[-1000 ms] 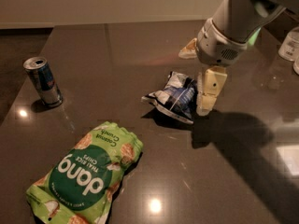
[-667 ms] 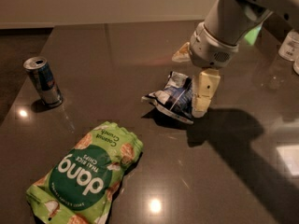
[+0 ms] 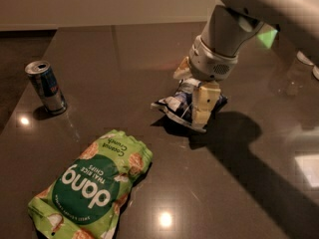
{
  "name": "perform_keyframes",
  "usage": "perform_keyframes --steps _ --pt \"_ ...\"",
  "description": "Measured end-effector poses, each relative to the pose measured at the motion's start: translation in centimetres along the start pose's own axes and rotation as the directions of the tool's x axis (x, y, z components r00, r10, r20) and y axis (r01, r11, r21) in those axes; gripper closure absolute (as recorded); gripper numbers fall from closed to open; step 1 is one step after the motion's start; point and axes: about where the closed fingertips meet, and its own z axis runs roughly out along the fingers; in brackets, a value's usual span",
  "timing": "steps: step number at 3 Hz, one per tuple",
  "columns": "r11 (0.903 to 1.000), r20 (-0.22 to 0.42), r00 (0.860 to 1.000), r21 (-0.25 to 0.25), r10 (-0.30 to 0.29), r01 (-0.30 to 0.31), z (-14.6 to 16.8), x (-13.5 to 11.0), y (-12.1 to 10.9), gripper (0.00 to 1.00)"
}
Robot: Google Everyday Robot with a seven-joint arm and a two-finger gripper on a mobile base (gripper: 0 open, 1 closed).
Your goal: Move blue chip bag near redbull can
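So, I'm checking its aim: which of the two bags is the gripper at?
The blue bag, small and crumpled, directly under the gripper; the green bag lies apart, nearer the camera.

You cannot see the middle of the blue chip bag (image 3: 172,106): the gripper (image 3: 193,97) sits over it and covers that part. The arm (image 3: 259,4) runs out past the top and right edges; the green bag (image 3: 89,188) is cut by the bottom edge.

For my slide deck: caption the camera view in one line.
Gripper down at the blue chip bag; redbull can upright far left, green dang bag flat in front.
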Motion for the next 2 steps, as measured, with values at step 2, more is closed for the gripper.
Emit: perform_keyframes --steps 2 --pt "0.9997 -0.025 0.999 0.014 -0.021 0.021 -0.5 -1.21 0.08 0.7"
